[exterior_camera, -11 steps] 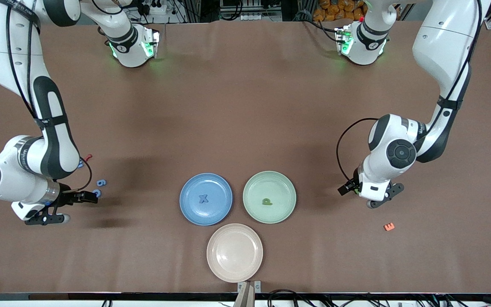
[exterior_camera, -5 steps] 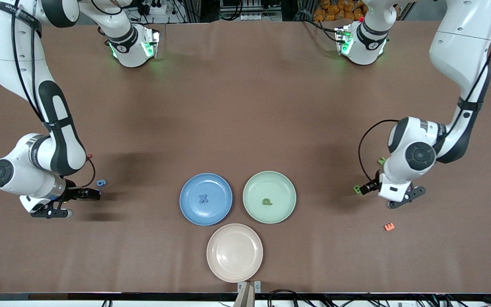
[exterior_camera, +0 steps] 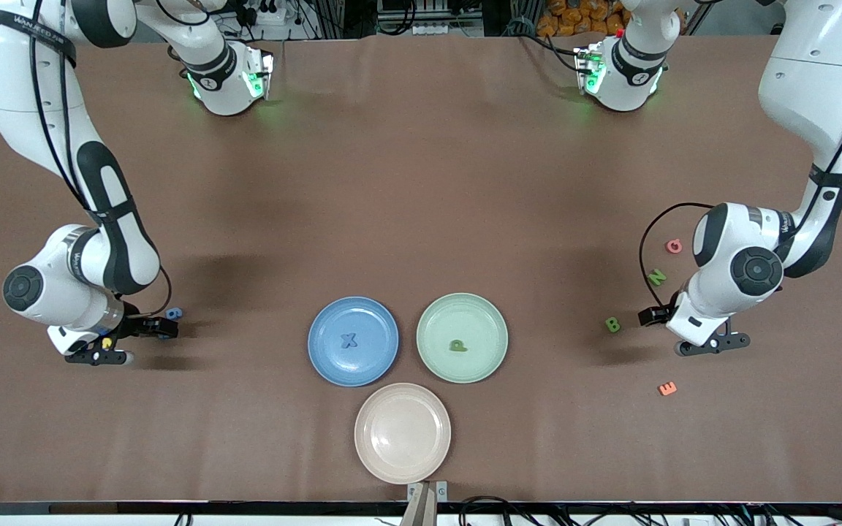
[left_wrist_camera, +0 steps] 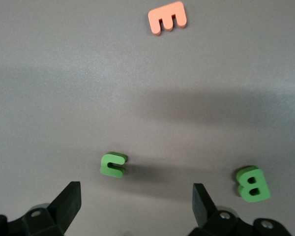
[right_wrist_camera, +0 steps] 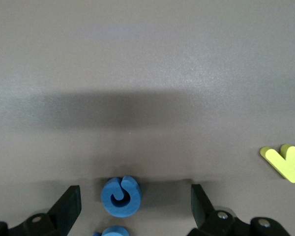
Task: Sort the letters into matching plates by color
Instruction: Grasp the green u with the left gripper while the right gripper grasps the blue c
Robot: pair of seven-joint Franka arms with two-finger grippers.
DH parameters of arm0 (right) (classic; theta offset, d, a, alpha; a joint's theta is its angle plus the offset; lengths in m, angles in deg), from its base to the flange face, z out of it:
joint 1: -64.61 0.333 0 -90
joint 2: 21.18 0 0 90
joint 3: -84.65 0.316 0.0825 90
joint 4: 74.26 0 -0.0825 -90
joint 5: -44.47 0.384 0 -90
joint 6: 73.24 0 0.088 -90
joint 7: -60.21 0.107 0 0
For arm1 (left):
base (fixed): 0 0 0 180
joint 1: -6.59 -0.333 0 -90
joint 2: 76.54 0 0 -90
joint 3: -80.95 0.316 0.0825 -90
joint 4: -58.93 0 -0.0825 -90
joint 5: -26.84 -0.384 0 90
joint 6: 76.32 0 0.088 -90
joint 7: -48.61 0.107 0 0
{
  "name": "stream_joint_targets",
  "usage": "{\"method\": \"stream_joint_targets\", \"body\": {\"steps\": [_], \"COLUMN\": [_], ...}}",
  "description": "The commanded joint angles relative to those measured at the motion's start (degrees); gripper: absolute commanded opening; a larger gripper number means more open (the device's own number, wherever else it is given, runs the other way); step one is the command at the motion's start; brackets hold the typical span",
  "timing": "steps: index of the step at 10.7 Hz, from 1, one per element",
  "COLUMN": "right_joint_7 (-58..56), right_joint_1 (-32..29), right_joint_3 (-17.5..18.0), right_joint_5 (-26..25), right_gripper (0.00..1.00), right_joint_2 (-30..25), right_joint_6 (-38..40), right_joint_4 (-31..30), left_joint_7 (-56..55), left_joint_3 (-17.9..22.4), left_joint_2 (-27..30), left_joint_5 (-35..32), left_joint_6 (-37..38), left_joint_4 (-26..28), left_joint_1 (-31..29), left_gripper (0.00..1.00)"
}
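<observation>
Front view: green B (exterior_camera: 613, 324), N (exterior_camera: 656, 277) uncovered since earlier frame.

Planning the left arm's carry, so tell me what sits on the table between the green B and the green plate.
Nothing. In the front view only bare brown table lies between the green B and the green plate.

Both arms bent low w/ wrists down. Left end effector (exterior_camera: 713, 343) open, empty, at left arm's end of worktop. Right end effector (exterior_camera: 99, 354) open, empty, at right arm's end.
</observation>
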Motion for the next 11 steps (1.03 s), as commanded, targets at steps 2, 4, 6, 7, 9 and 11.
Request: {"method": "stream_joint_targets", "body": {"steps": [2, 4, 6, 7, 9, 11], "right_joint_7": [0.8, 0.8, 0.8, 0.8, 0.8, 0.5], "right_joint_1": [0.0, 0.2, 0.2, 0.2, 0.2, 0.2], "right_joint_3": [0.6, 0.6, 0.7, 0.7, 0.7, 0.8], "right_joint_5": [-0.2, -0.3, -0.3, -0.2, -0.2, -0.2], "right_gripper": [0.74, 0.53, 0.43, 0.40, 0.38, 0.35], "right_joint_2": [-0.9, -0.9, -0.9, -0.9, -0.9, -1.0], "right_joint_6": [-2.9, -2.9, -2.9, -3.0, -3.0, -2.8], "right_joint_4": [-2.8, -2.9, -2.8, -2.8, -2.7, -2.5], "left_joint_7": [6.1, 6.7, 6.9, 7.7, 12.5, 16.9], "left_joint_3": [-0.9, -0.9, -0.9, -0.9, -0.9, -0.9], "left_joint_2": [-3.1, -4.1, -5.5, -5.6, -5.7, -5.7], "left_joint_5": [-1.2, -1.1, -1.1, -1.0, 3.0, 6.0], "left_joint_6": [-0.5, -0.4, -0.4, -0.4, -0.3, -0.1], "left_joint_4": [0.0, -1.1, -2.6, -2.8, -3.4, -3.4], "left_joint_1": [-2.1, -2.8, -2.8, -2.9, -4.2, -4.4], "left_gripper": [1.00, 1.00, 1.00, 1.00, 1.00, 1.00]}}
